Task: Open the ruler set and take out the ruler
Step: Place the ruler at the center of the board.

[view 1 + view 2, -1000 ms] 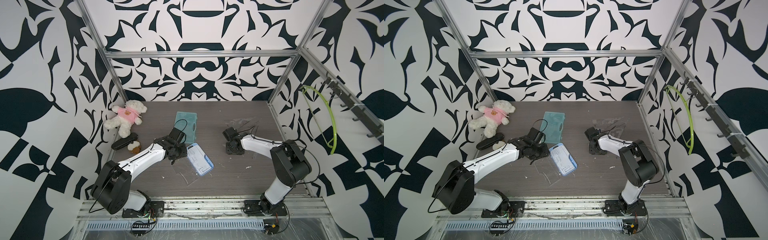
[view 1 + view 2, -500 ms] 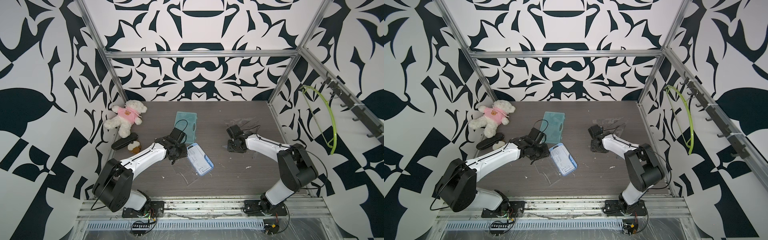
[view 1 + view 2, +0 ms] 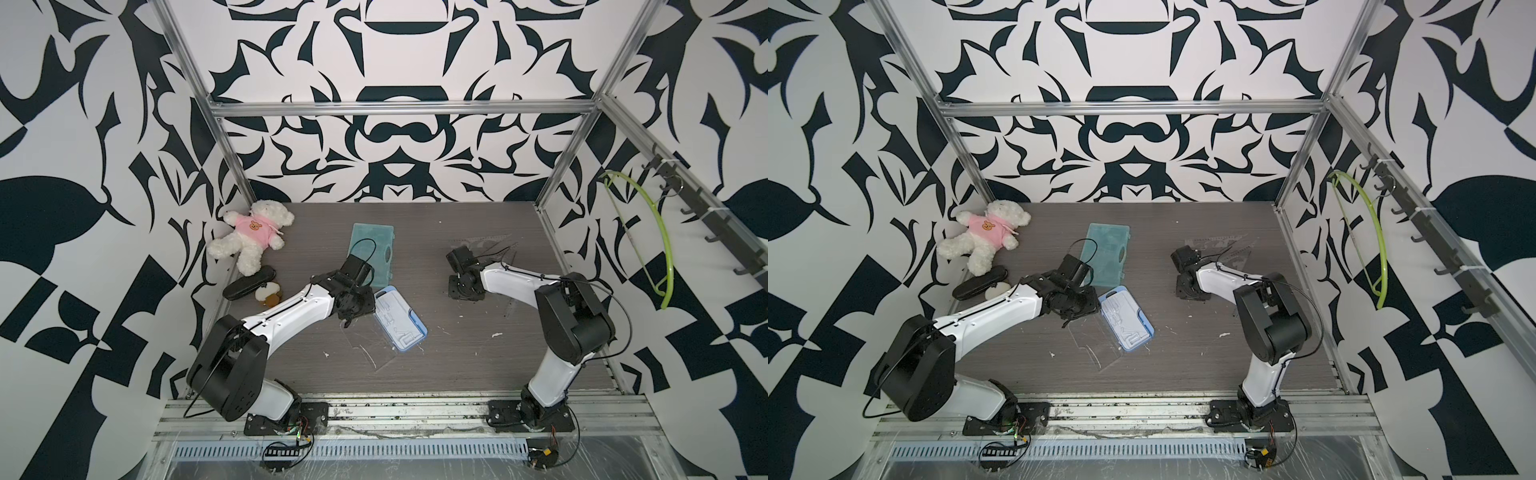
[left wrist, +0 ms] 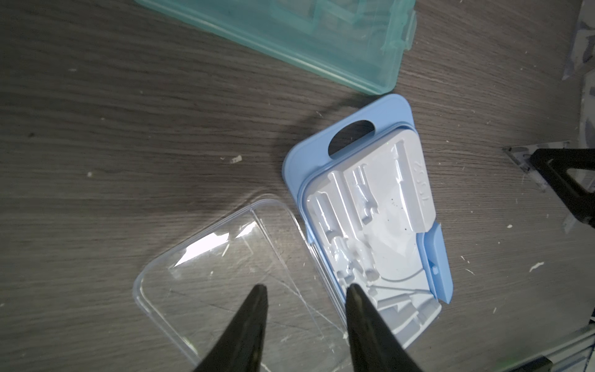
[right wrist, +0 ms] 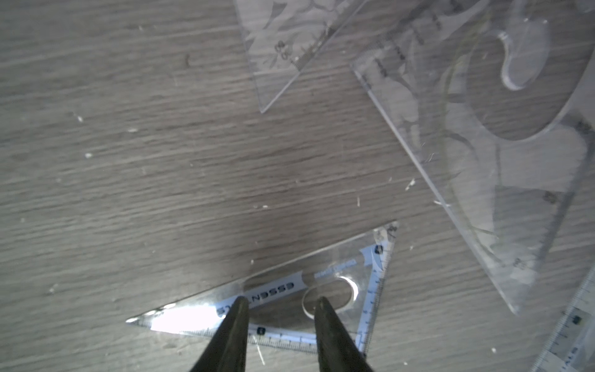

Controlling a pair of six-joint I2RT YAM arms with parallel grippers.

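Case (image 4: 296, 167) status: blue ruler-set box lay open near the middle of the table (image 3: 457, 353), with its clear lid (image 4: 209, 273) swung flat beside it. The white moulded insert (image 4: 380, 219) looked empty; no ruler showed in its recesses. A teal case (image 4: 289, 38) lay shut just behind it and took no part.

Left gripper (image 4: 306, 290): jaws parted, nothing between them, poised over the hinge side of the lid. Whether a tip touched the plastic could not be told.

Right gripper (image 5: 280, 301): jaws apart, low over the small set square (image 5: 280, 286), which lay flat on the wood well to the right of the case. Nothing was pinched between the tips. Two larger clear drawing pieces (image 5: 483, 161) lay close by, and a graduated strip (image 5: 573, 325) at the frame edge was possibly the straight ruler.

Judgement: opening was done and the contents were out of the box, so the task stood at its final step, the placing or tidying of the removed pieces on the right.

Next move, as judged: if the set square was meant to stay, the right arm needed a straight lift clear so as not to drag it. If it was to be picked up, thin flat plastic offers no grip from above, so one edge would first have to be raised or slid.
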